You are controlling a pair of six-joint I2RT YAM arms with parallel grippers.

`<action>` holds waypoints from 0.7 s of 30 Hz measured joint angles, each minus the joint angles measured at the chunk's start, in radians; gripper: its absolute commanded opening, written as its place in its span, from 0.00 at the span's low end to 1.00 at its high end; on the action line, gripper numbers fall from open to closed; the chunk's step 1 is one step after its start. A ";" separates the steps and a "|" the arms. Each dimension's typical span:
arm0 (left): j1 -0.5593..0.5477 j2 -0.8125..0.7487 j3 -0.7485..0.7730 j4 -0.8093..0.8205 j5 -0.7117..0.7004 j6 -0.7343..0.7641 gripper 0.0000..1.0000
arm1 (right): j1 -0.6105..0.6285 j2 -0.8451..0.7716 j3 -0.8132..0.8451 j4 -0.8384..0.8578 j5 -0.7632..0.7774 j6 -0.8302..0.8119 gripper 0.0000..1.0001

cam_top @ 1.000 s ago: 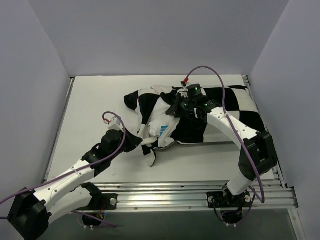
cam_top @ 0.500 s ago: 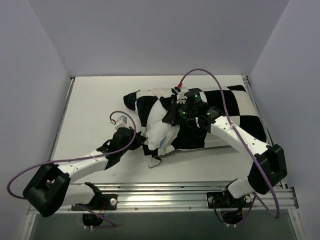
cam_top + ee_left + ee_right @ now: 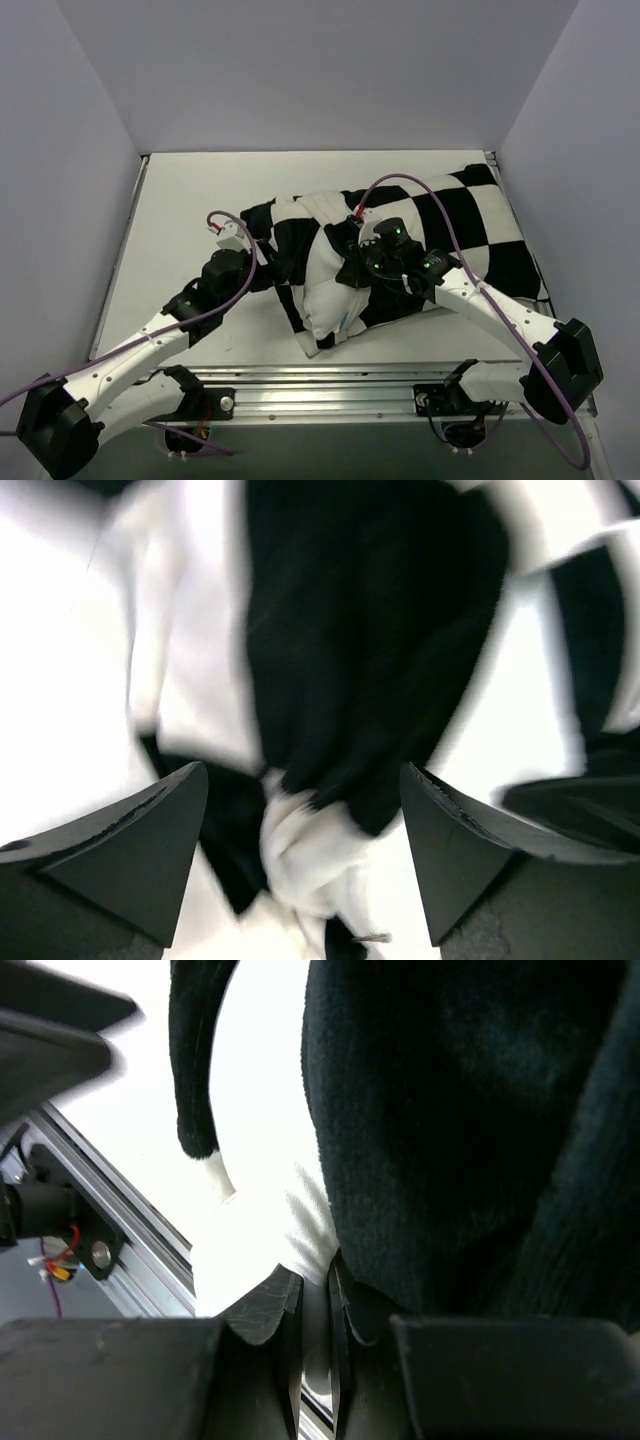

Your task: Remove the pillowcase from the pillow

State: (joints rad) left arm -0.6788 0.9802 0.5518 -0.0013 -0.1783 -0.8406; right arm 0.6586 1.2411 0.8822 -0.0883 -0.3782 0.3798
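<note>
The black and white checkered pillowcase [image 3: 450, 225] lies across the table's right half, bunched up at its left end. The plain white pillow [image 3: 325, 295] bulges out of that end toward the front rail. My left gripper [image 3: 265, 265] sits at the bunched left edge. In the left wrist view it [image 3: 300, 820] stands open, with crumpled pillowcase folds [image 3: 360, 630] loose between the fingers. My right gripper [image 3: 347, 268] is on top, where white pillow meets checkered cloth. In the right wrist view it [image 3: 313, 1290] is shut, pinching white pillow fabric [image 3: 260, 1160] beside black pillowcase cloth [image 3: 470, 1130].
An aluminium rail [image 3: 400, 385] runs along the table's front edge, close under the pillow's white end, and also appears in the right wrist view [image 3: 110, 1200]. Grey walls close in the table [image 3: 190, 200] on three sides. A purple cable [image 3: 400, 183] arcs over the right arm.
My left gripper has opened and let go of the pillowcase. The right gripper, still shut, has moved toward the front rail, and the white pillow end now reaches further forward.
</note>
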 measured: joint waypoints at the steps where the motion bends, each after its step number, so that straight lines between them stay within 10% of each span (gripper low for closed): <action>1: -0.001 -0.016 0.039 -0.030 0.003 0.034 0.87 | 0.003 0.000 -0.005 -0.001 0.002 -0.007 0.00; 15: -0.064 0.335 0.430 -0.150 0.029 0.463 0.80 | 0.023 0.001 -0.010 -0.005 0.027 -0.052 0.00; 21: -0.076 0.396 0.435 -0.164 -0.062 0.501 0.29 | 0.031 0.000 -0.010 -0.005 0.063 -0.068 0.00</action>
State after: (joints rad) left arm -0.7547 1.3766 0.9863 -0.1654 -0.2405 -0.3397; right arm 0.6895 1.2415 0.8726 -0.0933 -0.3157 0.3119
